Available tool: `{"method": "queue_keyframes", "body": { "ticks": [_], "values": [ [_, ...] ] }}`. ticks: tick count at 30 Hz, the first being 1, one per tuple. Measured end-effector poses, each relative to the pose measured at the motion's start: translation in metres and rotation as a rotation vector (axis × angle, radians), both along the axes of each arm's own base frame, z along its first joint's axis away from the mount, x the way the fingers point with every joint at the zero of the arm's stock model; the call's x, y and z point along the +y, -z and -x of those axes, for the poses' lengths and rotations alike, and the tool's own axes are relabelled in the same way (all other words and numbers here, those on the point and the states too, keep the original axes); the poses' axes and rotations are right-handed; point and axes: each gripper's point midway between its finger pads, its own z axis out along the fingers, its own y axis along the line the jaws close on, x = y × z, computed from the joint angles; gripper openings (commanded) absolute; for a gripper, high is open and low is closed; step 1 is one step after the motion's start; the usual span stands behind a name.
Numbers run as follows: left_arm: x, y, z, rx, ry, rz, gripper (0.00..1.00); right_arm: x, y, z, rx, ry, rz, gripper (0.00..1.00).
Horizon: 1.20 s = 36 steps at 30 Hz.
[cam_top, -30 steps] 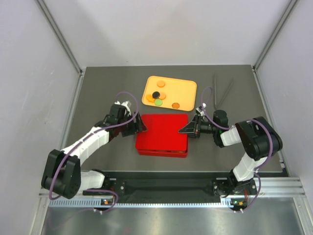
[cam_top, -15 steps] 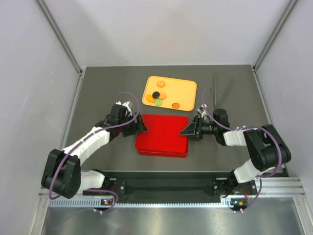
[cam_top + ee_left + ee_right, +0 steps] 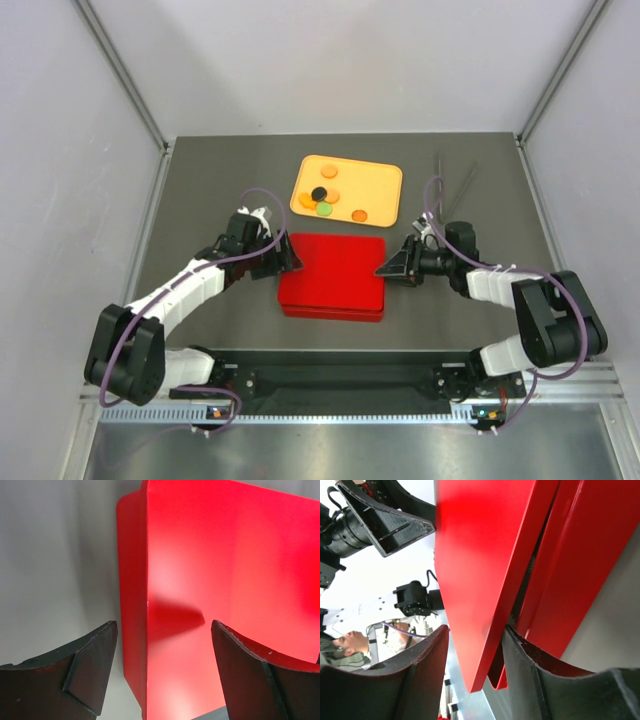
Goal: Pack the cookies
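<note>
The cookies [image 3: 324,197], small orange, black and green discs, lie on an orange tray [image 3: 384,177] behind a red box [image 3: 333,272] with its lid slightly ajar. My left gripper [image 3: 289,259] is open at the box's left edge. In the left wrist view its fingers [image 3: 164,623] straddle the box's corner [image 3: 215,555] without touching it. My right gripper [image 3: 384,268] is at the box's right edge. In the right wrist view its jaws [image 3: 476,628] are open around the lid's rim [image 3: 480,555]. One finger [image 3: 530,655] sits in the gap between lid and base [image 3: 590,555]; the other stands clear.
Thin dark tongs [image 3: 455,182] lie at the back right of the grey table. Pale walls close in both sides and the back. A metal rail [image 3: 340,382] runs along the near edge by the arm bases.
My right gripper has opened wider, and its hand has drawn slightly right along the box's edge as the arm stretched out. The left arm has not moved.
</note>
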Motion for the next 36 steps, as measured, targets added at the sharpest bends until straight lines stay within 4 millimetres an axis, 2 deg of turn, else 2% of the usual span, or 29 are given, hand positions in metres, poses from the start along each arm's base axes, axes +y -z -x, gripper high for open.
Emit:
{"method": "queue_keyframes", "body": {
  "ticks": [10,18,27,31,36],
  "values": [
    [-0.003,0.006,0.003,0.019,0.016,-0.01,0.8,-0.01,0.0,0.006,-0.022,0.014,0.043,0.48],
    [-0.006,0.008,0.006,0.022,0.028,-0.015,0.8,-0.023,0.018,0.018,0.022,0.043,0.105,0.49],
    [-0.011,0.009,0.009,0.013,0.051,-0.032,0.8,-0.03,0.015,0.02,-0.019,0.072,0.155,0.62],
    [-0.014,0.011,0.014,0.02,0.072,-0.051,0.8,-0.027,0.014,0.021,-0.04,0.071,0.181,0.64],
    [-0.016,0.012,0.016,0.017,0.084,-0.068,0.8,-0.013,0.02,0.032,-0.049,0.027,0.218,0.64]
  ]
}}
